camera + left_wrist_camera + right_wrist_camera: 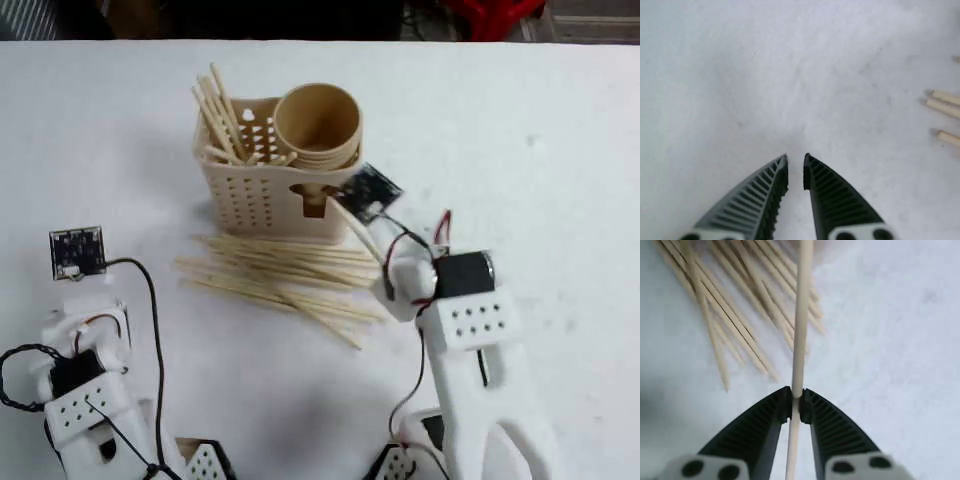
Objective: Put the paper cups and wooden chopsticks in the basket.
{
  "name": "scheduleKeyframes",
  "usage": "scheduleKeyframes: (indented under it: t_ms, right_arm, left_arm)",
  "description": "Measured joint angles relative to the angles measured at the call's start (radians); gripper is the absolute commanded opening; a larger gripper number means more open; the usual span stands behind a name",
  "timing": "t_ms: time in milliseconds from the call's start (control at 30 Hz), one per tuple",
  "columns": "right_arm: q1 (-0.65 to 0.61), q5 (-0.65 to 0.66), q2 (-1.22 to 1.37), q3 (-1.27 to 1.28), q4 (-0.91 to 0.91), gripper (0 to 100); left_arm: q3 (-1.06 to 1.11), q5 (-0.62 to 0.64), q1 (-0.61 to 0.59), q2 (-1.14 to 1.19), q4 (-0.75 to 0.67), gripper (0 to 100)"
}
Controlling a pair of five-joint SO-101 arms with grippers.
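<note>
Your right end effector point(796, 402) is clamped on a single wooden chopstick point(801, 315), which runs straight out ahead of its tips. Beyond them and off to one side, the loose pile of chopsticks point(735, 315) lies flat on the table point(900, 340). From above, the held stick points toward the basket point(262, 195) just ahead of the end effector, where stacked paper cups point(318, 125) and a bundle of chopsticks point(222, 120) already stand. The cups look done, and you are mid-carry with one stick. Next you likely need to lift it over the near wall, tip it in and release. Your left end effector point(795, 167) sits nearly closed and empty over bare table, with a few chopstick ends point(945, 102) off to its side.
</note>
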Motion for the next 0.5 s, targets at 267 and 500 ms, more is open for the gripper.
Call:
scheduleKeyframes:
  t_ms: [267,500]
  right_arm:
    - [-0.405,-0.252,-0.068,-0.292,0.048,1.6]
    - [-0.445,-0.371,0.055,-0.471,-0.341,1.7]
  left_arm:
    - [0.000,0.000,0.000,0.000,0.000,8]
    - [0.000,0.000,0.000,0.000,0.000,8]
